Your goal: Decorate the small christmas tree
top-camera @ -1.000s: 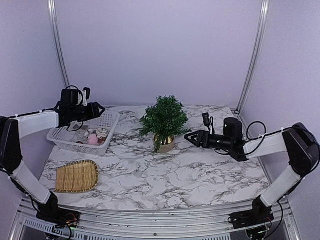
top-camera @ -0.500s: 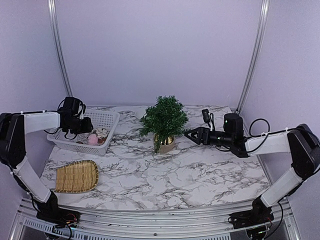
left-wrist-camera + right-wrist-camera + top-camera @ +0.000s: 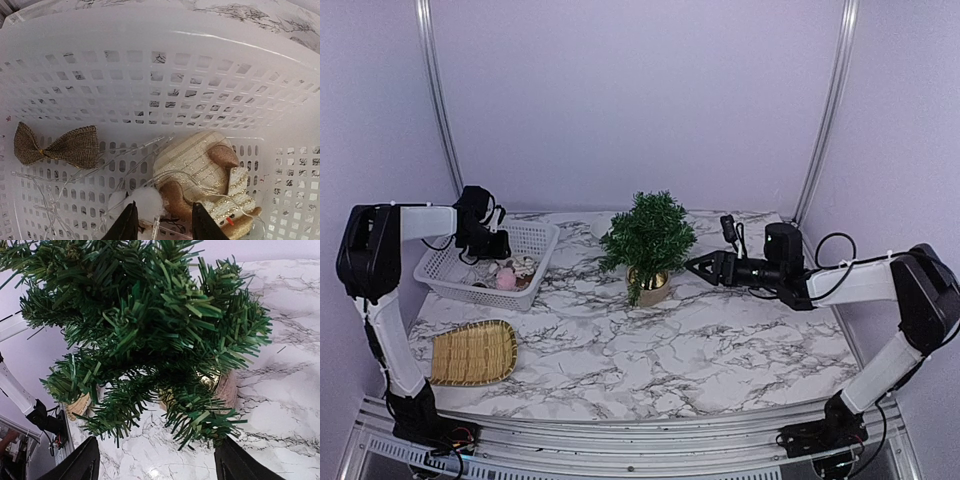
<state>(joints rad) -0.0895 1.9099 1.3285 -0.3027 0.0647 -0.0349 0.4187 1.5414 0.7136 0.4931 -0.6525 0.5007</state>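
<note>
The tabletop (image 3: pixel 670 350) is white marble veined in grey. The tree (image 3: pixel 650 232) is dark green with paler needle tips, its pot (image 3: pixel 655 290) tan. At far left, a white lattice basket (image 3: pixel 542 243) holds a brown burlap bow (image 3: pixel 56 146), a cream ornament (image 3: pixel 192 157) striped with gold, and something pink (image 3: pixel 506 279). The near-left woven tray (image 3: pixel 473 352) is straw yellow.

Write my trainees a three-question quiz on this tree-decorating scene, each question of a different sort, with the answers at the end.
1. Fill in: the brown burlap piece lying in the white basket is shaped as a ____.
2. True or false: the small christmas tree lies on its side.
3. The left claw hangs over: A the tree, B the basket, C neither.

Key: 1 bow; 2 false, it stands upright in its pot; 3 B.
</note>
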